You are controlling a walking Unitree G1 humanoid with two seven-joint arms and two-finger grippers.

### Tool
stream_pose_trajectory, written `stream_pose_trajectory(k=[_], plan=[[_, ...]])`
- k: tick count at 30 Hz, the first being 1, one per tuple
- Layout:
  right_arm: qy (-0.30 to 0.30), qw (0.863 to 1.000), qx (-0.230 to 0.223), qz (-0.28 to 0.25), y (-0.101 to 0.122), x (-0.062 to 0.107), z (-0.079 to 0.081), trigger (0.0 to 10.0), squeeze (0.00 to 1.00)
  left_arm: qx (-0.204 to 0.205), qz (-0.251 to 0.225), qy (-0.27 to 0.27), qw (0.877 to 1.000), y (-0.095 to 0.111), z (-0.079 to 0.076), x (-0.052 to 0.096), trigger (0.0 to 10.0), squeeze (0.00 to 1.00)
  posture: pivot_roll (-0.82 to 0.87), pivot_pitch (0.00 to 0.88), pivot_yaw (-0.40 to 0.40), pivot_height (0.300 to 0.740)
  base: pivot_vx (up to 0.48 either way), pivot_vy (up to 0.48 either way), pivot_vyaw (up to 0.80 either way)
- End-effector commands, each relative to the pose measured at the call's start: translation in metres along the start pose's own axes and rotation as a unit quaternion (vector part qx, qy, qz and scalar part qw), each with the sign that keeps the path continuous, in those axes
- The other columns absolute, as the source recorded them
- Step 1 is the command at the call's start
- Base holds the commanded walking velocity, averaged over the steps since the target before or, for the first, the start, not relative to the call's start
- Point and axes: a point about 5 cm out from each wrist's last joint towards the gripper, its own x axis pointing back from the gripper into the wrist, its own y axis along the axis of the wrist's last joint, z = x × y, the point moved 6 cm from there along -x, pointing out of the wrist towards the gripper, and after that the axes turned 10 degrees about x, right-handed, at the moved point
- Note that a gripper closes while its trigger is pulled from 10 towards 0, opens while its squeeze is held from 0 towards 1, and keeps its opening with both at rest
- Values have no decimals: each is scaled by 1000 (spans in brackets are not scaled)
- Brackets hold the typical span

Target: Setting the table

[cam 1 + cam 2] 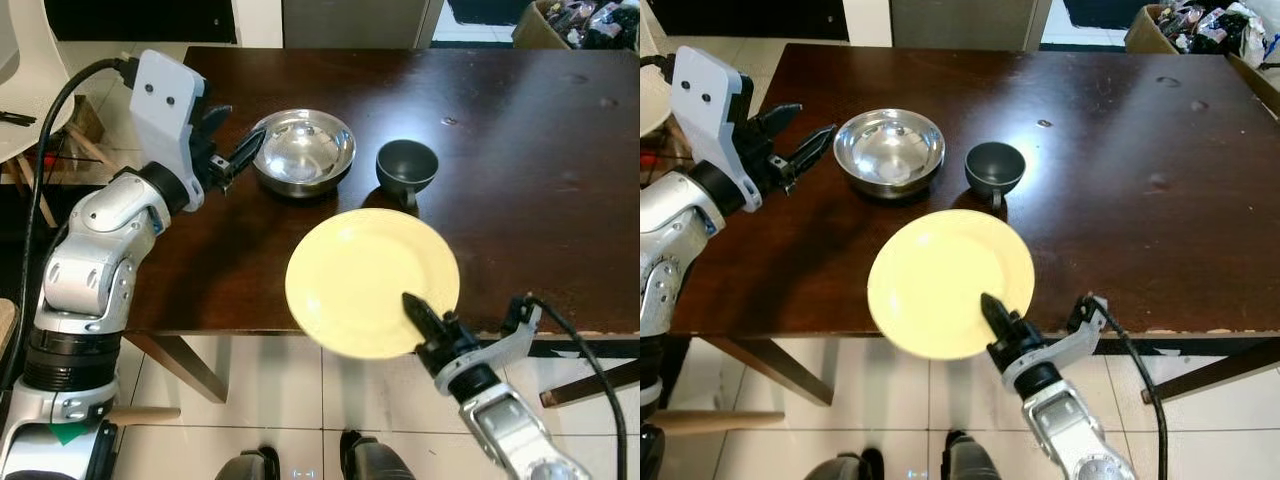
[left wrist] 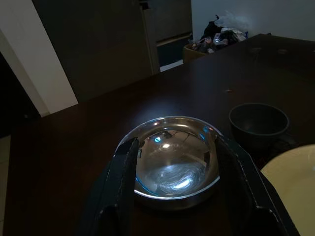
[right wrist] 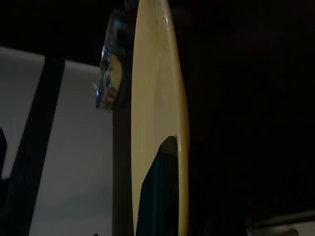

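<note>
on the left, my left gripper sits at the table's left edge with its fingers spread wide and nothing between them. it points at the steel bowl, and in the left wrist view the two fingers frame that bowl on either side without touching it. if i take it from here i'd go in level, let the fingers straddle the rim, and close only once the wall sits well between them; the polished steel looks slippery, so a shallow pinch would likely skate off.

just right of the bowl stands the dark cup, close enough that i'd keep any sweep away from it.

nearer me is the yellow plate, held up off the table with its near edge hanging over the table's edge. my right gripper pinches that near rim, one black finger lying on top of the plate; the right wrist view shows the plate edge-on with a finger against it.

i judge the step in hand is seating this plate. i'd lower it onto the wood, keep it flat, and let go only when it is fully supported.
</note>
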Motion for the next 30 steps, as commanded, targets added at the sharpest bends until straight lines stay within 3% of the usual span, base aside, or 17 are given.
stream_pose_trajectory(k=[1,5,11,15,30], plan=[[-10,1000,-23,-5,1,-1,-7,10000,0,0,6,2,1000,-4,0,2,10000,0,-94,146,75,740,0,0,0],[4,999,-37,-3,7,-18,-2,10000,0,-1,8,1,1000,-4,-1,3,10000,0,-85,145,77,740,0,0,0],[8,999,-8,41,-9,-36,5,10000,0,-3,6,2,1000,-2,-1,3,10000,0,-75,143,70,740,0,0,0],[-30,999,-13,35,-8,-43,-4,10000,0,-4,7,6,1000,-3,1,6,10000,0,-72,151,69,740,0,0,0],[-89,996,-22,8,4,-31,-13,10000,0,3,11,2,1000,-5,-3,5,10000,0,-85,161,67,740,0,0,0]])
